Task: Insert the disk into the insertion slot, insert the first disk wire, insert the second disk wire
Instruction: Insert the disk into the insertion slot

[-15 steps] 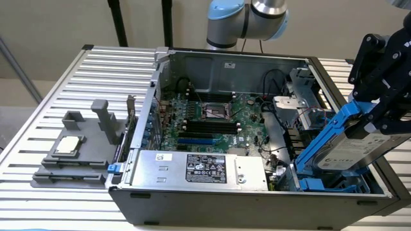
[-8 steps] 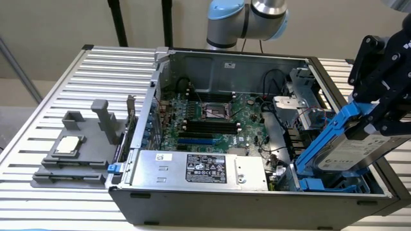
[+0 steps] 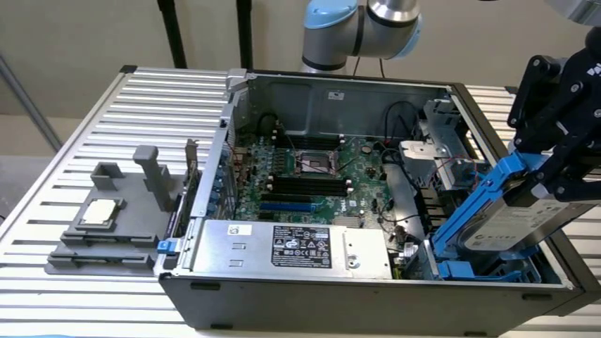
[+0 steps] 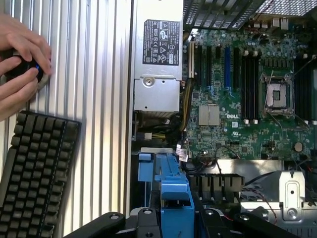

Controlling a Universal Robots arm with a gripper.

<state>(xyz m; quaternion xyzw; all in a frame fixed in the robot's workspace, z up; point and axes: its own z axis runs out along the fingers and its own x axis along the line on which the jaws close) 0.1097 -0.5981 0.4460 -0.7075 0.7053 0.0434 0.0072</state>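
Keyboard: black, flat on the slatted metal table, just outside the computer case on the power-supply side.
Hand: a person's, next to the keyboard's far end, fingers curled over a small dark object I can't make out.
Case: dark tower lying on its side with the open side facing up.
Power-supply box: silver with a black label, inside the case along the near wall.
Disk: silver-grey with a white label, clipped in its bright blue frame. It is tilted over the near corner on the exterior view's right, with its upper end in the air and its lower end down by the drive cage.
Gripper: black fingers partly closed and clamped on the disk's raised end, across the blue frame.
Insertion slot: blue-railed bay right below the disk's lower end. I can't tell whether the two touch.
Grey fixture: on the table to the exterior view's left of the case, with a small square chip on it.
Motherboard: green, on the case floor beyond the power supply.
Arm: grey and light-blue joint standing behind the far wall.
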